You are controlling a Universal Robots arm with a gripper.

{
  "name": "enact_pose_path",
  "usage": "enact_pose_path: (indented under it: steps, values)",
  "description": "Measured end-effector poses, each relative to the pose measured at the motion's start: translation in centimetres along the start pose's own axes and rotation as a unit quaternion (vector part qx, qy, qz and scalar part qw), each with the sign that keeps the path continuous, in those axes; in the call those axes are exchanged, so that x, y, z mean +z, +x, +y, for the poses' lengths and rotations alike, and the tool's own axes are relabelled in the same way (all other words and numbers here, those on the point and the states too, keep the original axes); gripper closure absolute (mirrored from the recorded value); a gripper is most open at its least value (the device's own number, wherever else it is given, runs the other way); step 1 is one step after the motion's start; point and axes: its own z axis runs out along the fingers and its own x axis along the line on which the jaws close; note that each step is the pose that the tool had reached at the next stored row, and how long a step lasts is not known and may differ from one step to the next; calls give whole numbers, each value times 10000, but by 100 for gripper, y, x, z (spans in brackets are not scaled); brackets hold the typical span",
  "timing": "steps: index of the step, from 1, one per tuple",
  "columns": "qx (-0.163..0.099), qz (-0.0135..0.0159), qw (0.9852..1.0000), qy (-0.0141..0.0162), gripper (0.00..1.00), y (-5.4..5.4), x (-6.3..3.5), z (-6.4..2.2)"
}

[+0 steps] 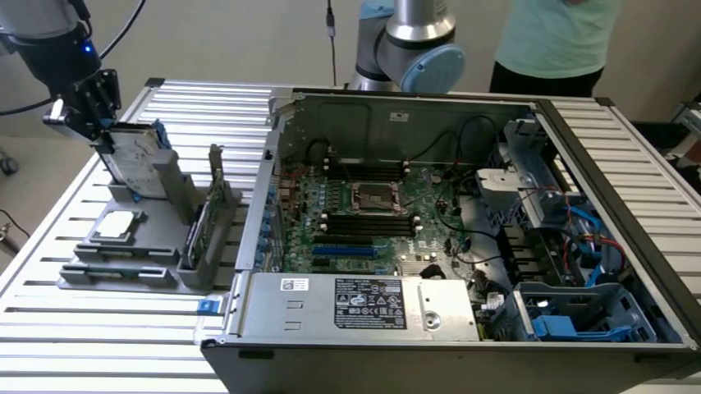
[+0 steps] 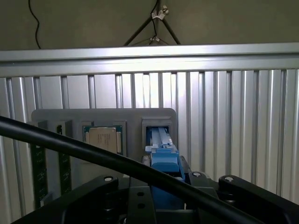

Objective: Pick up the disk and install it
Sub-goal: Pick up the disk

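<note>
**A:** Disk [image 1: 134, 160] position when you looked?
**B:** It stood on edge in the grey holder [image 1: 121, 272], at the exterior view's left, well apart from the open computer case [image 1: 613, 189]. Its lower end sat in its slot.
**A:** Gripper [image 1: 101, 123]?
**B:** It was on the disk's top edge, fingers clamped onto it, one each side.
**A:** What crowded it?
**B:** Same holder carried the processor chip [image 1: 117, 225], flat, just beside the disk's slot. The green circuit card [image 1: 208, 220] stood upright between disk and case.
**A:** Inside the case?
**B:** Motherboard [image 1: 373, 213] was exposed and the power supply [image 1: 362, 305] ran along the near wall. The blue drive cage [image 1: 575, 316] sat in the near corner at the exterior view's right, with loose cables around it.
**A:** Anything else?
**B:** A person [image 1: 553, 37] stood behind the slatted table [image 1: 88, 353]. A black cable [image 2: 93, 151] crossed the wrist view in front of the holder.
</note>
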Motion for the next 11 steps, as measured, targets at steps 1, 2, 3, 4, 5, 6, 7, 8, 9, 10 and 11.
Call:
enact_pose_path:
  steps: [1, 2, 3, 4, 5, 6, 7, 8, 9, 10, 11]
  values:
    - [0, 0, 10000, 0, 67, 0, 0, 0]
    - [0, 0, 10000, 0, 67, 0, 0, 0]
    - [0, 0, 10000, 1, 67, 0, 0, 0]
    - [0, 0, 10000, 1, 67, 0, -2, 0]
    - [0, 0, 10000, 1, 67, 0, -4, 0]
    - [0, -1, 10000, 1, 67, 0, -6, 0]
    - [0, 0, 10000, 0, 67, 0, -10, 0]
    - [0, -1, 10000, 0, 67, 0, -14, 0]
    - [0, -1, 10000, -1, 67, 0, -21, 1]
    - [0, -2, 10000, -1, 67, 0, -30, 0]
    - [-1, -3, 10000, 0, 67, -1, -41, 0]
